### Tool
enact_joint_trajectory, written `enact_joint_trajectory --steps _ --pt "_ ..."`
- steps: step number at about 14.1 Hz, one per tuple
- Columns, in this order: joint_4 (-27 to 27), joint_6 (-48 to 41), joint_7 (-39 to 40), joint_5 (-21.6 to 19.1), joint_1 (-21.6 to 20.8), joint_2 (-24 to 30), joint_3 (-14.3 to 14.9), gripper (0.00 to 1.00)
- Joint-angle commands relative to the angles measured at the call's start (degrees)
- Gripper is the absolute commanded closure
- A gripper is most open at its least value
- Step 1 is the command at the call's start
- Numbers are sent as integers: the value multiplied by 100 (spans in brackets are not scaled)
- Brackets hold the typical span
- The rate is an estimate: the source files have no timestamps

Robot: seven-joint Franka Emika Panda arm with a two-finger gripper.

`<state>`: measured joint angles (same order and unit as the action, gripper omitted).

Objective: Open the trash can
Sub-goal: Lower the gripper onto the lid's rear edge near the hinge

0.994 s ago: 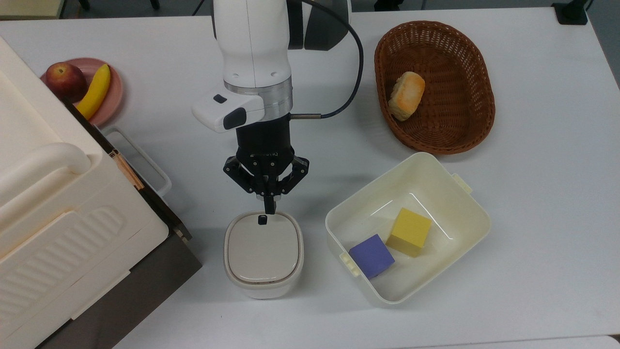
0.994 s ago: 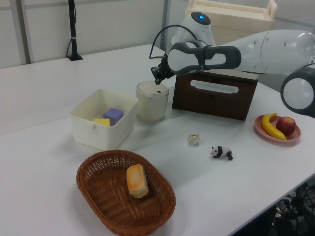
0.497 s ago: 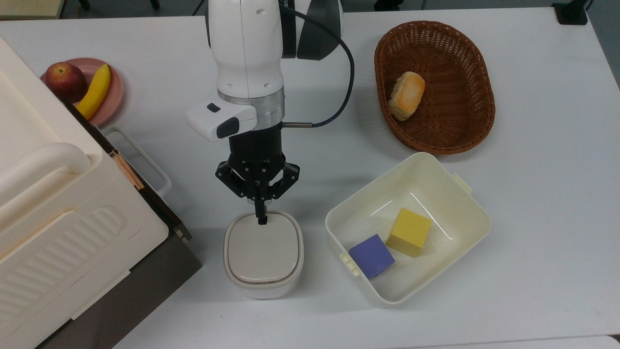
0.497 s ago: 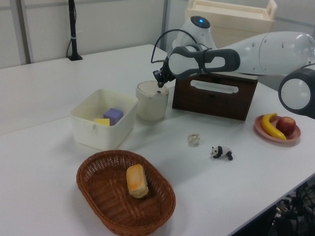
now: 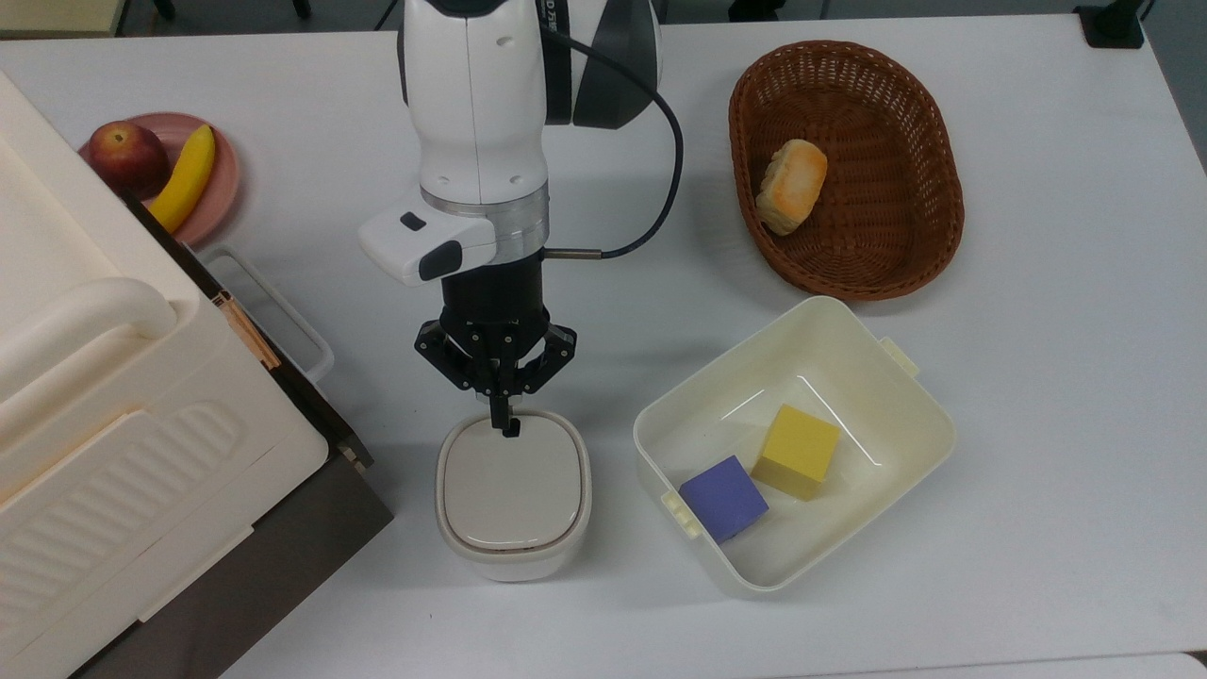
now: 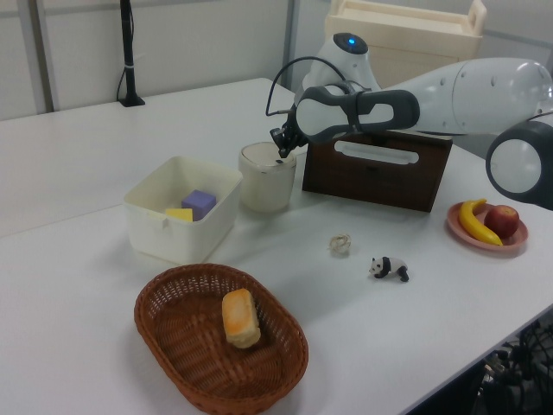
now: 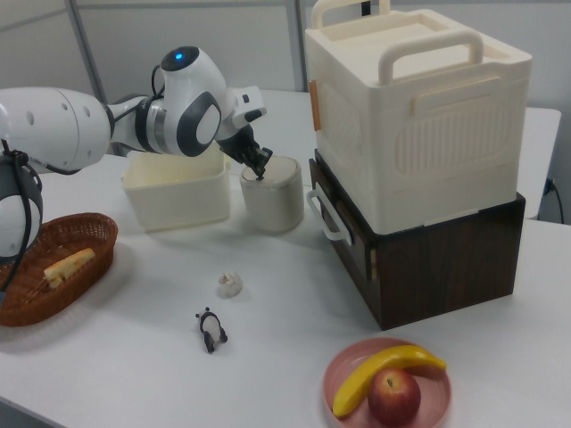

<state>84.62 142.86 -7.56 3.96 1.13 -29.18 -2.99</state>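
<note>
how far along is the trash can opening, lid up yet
Not yet. Done: the gripper is shut and lined up over the trash can, its tips at the small dark button on the lid's edge nearest the arm. In hand: the press on that button; real contact can't be confirmed. Left: the lid lies flat and closed, so it has yet to pop up.

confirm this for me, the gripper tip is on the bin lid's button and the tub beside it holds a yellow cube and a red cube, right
Not quite: the second cube is purple, not red, as the top view shows. The gripper does sit at the bin lid's button, and the tub also holds a yellow cube.
</note>
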Motion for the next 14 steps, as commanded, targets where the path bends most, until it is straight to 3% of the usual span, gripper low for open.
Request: enact_joint_trajectory --steps 1,14 --pt "-69 233 -53 123 -87 -96 62 100" --pt "-69 242 -53 377 -122 -246 62 100"
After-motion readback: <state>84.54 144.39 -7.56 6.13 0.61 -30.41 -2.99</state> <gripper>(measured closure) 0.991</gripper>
